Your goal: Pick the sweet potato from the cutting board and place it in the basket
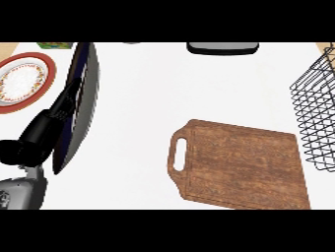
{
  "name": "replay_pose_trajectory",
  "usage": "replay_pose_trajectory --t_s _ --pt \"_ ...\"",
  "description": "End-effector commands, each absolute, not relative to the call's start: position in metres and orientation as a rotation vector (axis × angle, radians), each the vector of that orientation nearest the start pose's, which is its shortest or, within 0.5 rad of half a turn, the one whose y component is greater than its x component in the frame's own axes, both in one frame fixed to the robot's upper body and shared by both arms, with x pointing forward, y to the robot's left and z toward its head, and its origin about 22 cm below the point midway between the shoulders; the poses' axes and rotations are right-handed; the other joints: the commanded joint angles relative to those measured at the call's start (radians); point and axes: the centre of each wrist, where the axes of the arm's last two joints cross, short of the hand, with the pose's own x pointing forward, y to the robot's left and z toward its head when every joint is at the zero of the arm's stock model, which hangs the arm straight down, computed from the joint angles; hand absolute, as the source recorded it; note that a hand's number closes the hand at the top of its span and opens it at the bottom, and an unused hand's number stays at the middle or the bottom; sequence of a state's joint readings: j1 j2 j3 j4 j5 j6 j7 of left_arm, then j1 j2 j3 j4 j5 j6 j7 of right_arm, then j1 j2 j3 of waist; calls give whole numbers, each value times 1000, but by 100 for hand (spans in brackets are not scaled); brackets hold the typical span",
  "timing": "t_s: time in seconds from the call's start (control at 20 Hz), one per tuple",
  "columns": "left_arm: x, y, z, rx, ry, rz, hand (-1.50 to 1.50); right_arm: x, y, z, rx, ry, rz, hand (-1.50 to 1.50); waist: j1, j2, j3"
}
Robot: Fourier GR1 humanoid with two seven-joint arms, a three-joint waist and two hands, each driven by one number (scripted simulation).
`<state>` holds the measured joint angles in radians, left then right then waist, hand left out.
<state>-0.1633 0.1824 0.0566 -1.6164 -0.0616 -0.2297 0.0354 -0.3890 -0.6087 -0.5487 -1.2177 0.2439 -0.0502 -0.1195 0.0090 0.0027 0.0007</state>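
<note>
Forearm point(10, 193) in grey enters at the lower left corner, ending in the black left hand point(34, 137), which points up toward the top of the view. How far the hand is open cannot be told from this angle, nor whether it has hold of anything. Right against it, a long, thin dark shape point(80, 103) with a grey edge stretches from beside the hand up to the top of the scene; what it is cannot be told.

Left of that shape, near the upper left, a round plate point(17, 81) with a red rim and a patterned white centre lies on the white counter point(156, 88). A small green and yellow item point(54, 45) shows just above it at the top edge.

Right of centre, a brown wooden cutting board point(239, 167) lies flat, with its handle slot toward the hand. The sweet potato cannot be seen anywhere in this view, and its whereabouts cannot be told.

Beyond the board, at the right edge, stands a black wire basket point(329, 118), partly cut off. At top centre, a dark grey object point(222, 47) is cropped by the edge.
</note>
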Motion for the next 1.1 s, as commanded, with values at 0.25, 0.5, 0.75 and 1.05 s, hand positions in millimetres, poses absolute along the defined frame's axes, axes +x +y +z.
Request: replay_pose_trajectory --t_s 0.25,0.5,0.75,1.05 --pt "273 262 43 47 -1694 -388 0 309 -494 147 -1019 -1781 38 -150 -2 -1 0" --pt "288 263 58 36 -1697 -377 0 326 -488 152 -956 -1844 0 -150 -2 -1 0" --pt "276 264 65 37 -1671 -372 0 300 -517 166 -816 -1878 -134 -150 -6 -3 0" --pt "279 272 65 43 -1697 -374 0 283 -553 204 -704 -1761 -304 -150 -8 -3 0"
